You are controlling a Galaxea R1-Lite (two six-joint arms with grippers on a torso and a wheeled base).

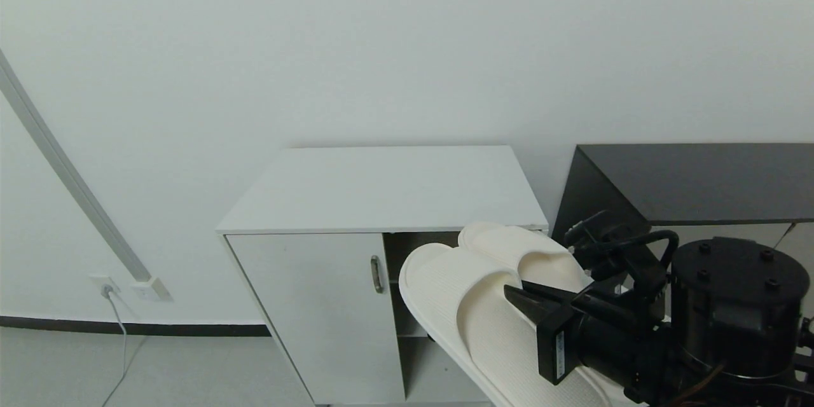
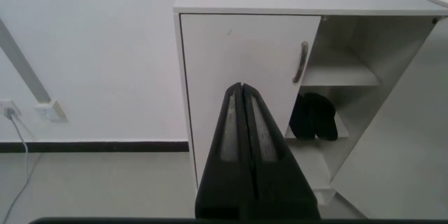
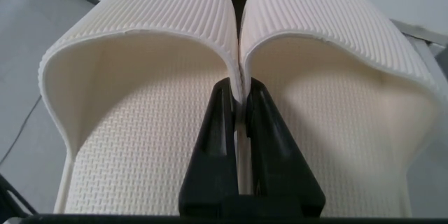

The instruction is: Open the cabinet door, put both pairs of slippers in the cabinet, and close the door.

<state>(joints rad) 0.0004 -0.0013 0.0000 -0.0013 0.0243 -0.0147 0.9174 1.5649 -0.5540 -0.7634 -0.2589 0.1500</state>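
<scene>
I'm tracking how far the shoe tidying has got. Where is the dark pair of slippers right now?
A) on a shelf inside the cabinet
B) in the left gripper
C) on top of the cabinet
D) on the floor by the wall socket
A: the dark slippers sit on a shelf in the open side of the cabinet, while the right gripper holds the white slippers.

Black slippers on cabinet shelf
</scene>
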